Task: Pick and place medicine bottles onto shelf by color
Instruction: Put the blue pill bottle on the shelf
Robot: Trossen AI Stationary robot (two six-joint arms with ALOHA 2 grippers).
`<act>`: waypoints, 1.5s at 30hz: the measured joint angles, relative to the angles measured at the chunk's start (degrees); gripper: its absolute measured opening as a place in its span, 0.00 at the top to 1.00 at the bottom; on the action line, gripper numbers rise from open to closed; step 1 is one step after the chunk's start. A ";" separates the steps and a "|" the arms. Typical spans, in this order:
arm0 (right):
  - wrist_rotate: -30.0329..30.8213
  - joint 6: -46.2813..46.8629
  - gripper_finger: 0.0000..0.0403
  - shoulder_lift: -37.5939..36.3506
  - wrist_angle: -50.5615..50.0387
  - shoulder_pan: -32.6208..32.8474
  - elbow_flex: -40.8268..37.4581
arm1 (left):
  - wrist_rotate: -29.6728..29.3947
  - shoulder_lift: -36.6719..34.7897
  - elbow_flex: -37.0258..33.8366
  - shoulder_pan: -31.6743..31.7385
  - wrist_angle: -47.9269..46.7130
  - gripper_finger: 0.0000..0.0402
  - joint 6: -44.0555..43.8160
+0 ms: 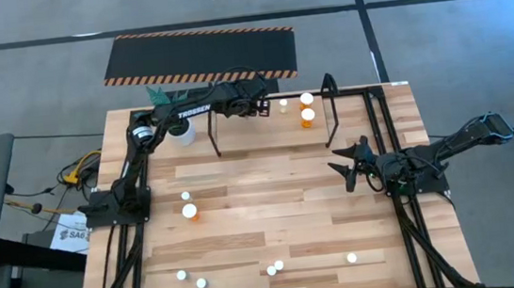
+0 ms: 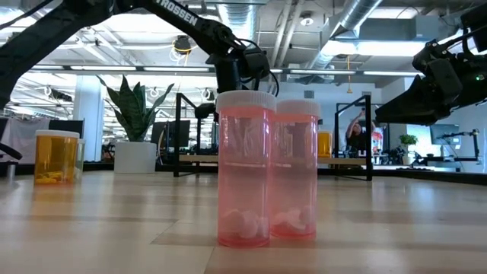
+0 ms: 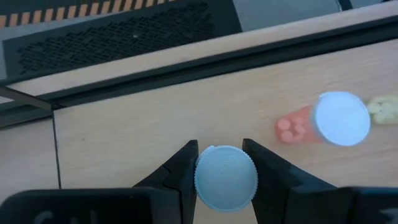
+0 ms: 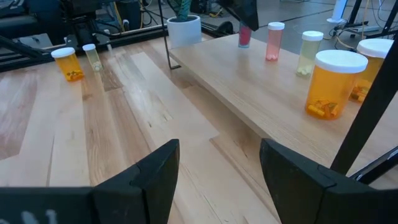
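The left hand (image 3: 225, 171) is clamped on a small white-capped pink bottle (image 3: 225, 178), one dark finger (image 3: 184, 168) pressed to each side of the cap. In the high view this hand (image 1: 260, 105) sits over the shelf (image 1: 214, 134) board at about twelve o'clock on the table (image 1: 264, 219). Just beside the held bottle on the board stands a second pink bottle (image 3: 323, 121), and past it a pale greenish one (image 3: 384, 109). Farther toward three o'clock along the shelf stand two larger orange bottles (image 1: 307, 109).

The right hand (image 1: 352, 165) hovers near three o'clock, over bare table in front of the shelf, fingers spread and holding nothing.

At nine o'clock on the table stand an orange bottle (image 1: 190, 211) and a small pale bottle (image 1: 184, 197). Along the six o'clock edge several more small bottles (image 1: 275, 268) are scattered. A white pot with a green plant (image 1: 181, 130) stands near eleven o'clock, beside the shelf's end.
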 joint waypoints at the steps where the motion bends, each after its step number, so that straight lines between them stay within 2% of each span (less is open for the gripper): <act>1: 0.00 0.01 0.39 -0.01 0.00 0.00 0.00 | -0.41 0.00 0.00 0.00 0.00 0.75 0.02; 11: -0.01 0.02 0.39 0.00 0.00 0.00 0.00 | -3.13 0.00 0.00 0.11 0.02 0.75 -3.22; 21: 0.00 0.01 0.39 0.00 -0.02 0.01 0.00 | -3.26 0.00 0.01 0.10 -0.04 0.75 -6.05; 45: 0.00 0.01 0.39 -0.01 0.00 0.00 0.00 | -4.99 1.20 -0.09 -0.59 -0.54 0.75 -6.73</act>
